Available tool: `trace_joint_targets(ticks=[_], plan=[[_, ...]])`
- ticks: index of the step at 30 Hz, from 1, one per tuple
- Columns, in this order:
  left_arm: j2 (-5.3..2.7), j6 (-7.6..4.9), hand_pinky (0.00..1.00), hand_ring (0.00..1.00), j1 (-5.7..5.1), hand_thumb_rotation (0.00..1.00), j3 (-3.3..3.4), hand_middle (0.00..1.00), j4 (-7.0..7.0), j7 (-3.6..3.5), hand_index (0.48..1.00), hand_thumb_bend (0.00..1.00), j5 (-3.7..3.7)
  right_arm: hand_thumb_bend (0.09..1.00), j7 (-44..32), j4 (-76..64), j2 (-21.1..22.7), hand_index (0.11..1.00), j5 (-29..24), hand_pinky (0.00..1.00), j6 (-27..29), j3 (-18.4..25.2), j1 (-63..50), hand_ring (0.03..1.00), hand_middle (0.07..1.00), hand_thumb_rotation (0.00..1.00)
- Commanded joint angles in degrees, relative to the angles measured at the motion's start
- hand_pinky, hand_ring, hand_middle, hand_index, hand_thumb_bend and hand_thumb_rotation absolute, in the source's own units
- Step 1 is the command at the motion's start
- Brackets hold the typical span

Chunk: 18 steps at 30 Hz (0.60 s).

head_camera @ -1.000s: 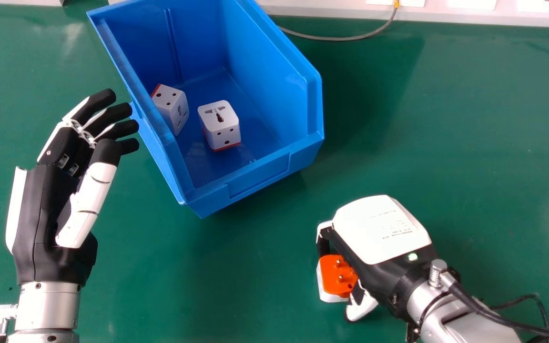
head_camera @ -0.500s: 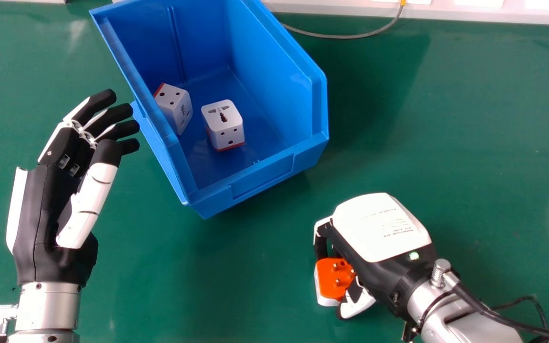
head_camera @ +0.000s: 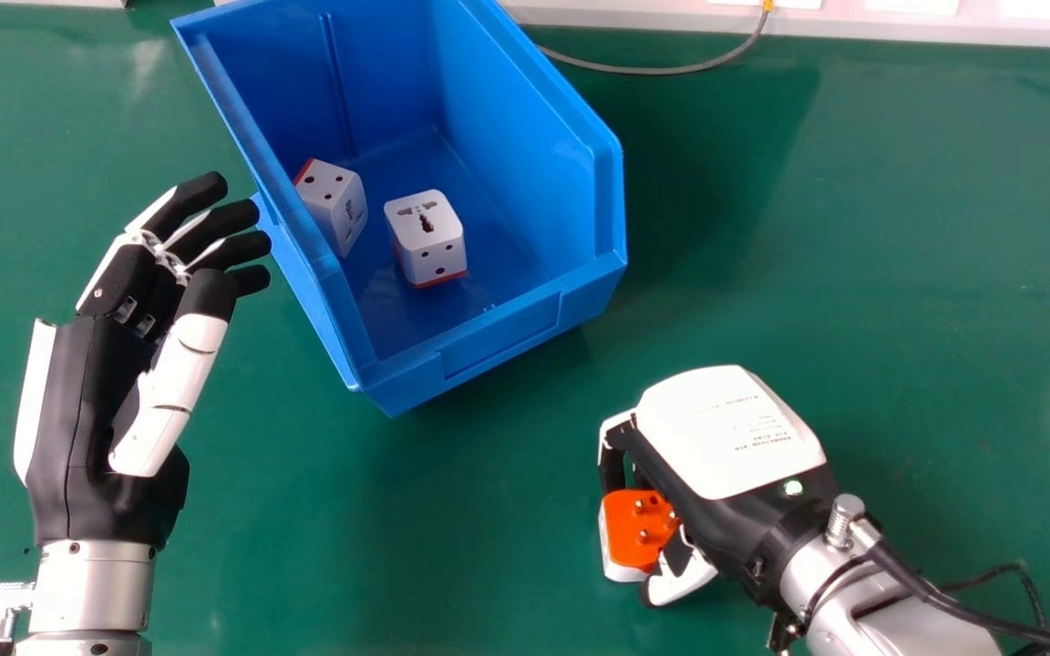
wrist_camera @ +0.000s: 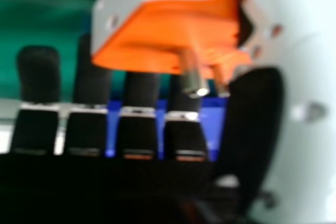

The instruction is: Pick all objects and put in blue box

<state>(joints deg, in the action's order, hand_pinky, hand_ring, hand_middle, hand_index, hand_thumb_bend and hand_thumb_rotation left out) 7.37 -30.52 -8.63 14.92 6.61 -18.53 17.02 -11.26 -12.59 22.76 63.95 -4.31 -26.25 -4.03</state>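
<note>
Green table (head_camera: 488, 556), near right, and an orange-and-white adapter (head_camera: 634, 530) is being pinched by the right hand (head_camera: 725, 433), two white adapters (head_camera: 425, 237) are held in the blue box (head_camera: 502, 337), left hand (head_camera: 87, 374) opened at left!

The right hand (head_camera: 730, 433) has its thumb nearer the orange-and-white adapter (head_camera: 633, 538) than a second ago; the adapter has turned slightly and shifted a little to the robot's left
</note>
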Motion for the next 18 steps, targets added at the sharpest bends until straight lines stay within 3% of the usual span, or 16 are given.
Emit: trace_joint_targets(ticks=[1, 11, 16, 18], plan=[[0.07, -0.77, 0.74, 0.76, 0.16, 0.59, 0.22, 0.78, -0.72, 0.27, 0.793, 0.70, 0.11, 0.523, 2.19, -3.18, 0.01, 0.536, -1.29, 0.30, 0.78, 1.57, -0.68, 0.393, 0.473, 0.00], [0.10, -0.68, 0.74, 0.76, 0.24, 0.59, 0.23, 0.78, -0.69, 0.03, 0.793, 0.70, 0.45, 0.519, 7.77, -4.76, -0.29, 0.528, -5.31, 0.30, 4.78, 3.42, -2.01, 0.396, 0.479, 0.00], [-0.07, -1.02, 0.74, 0.76, 0.16, 0.59, 0.21, 0.78, -0.91, 0.77, 0.794, 0.70, -0.49, 0.518, 12.51, -3.51, -0.43, 0.525, -5.75, 0.30, 6.83, 3.77, -2.28, 0.399, 0.480, 0.00], [-0.10, -0.95, 0.74, 0.76, 0.13, 0.59, 0.10, 0.78, -1.15, 0.95, 0.794, 0.70, -0.54, 0.518, 13.84, -3.07, -0.45, 0.525, -5.88, 0.30, 7.54, 3.87, -2.30, 0.399, 0.480, 0.00]])
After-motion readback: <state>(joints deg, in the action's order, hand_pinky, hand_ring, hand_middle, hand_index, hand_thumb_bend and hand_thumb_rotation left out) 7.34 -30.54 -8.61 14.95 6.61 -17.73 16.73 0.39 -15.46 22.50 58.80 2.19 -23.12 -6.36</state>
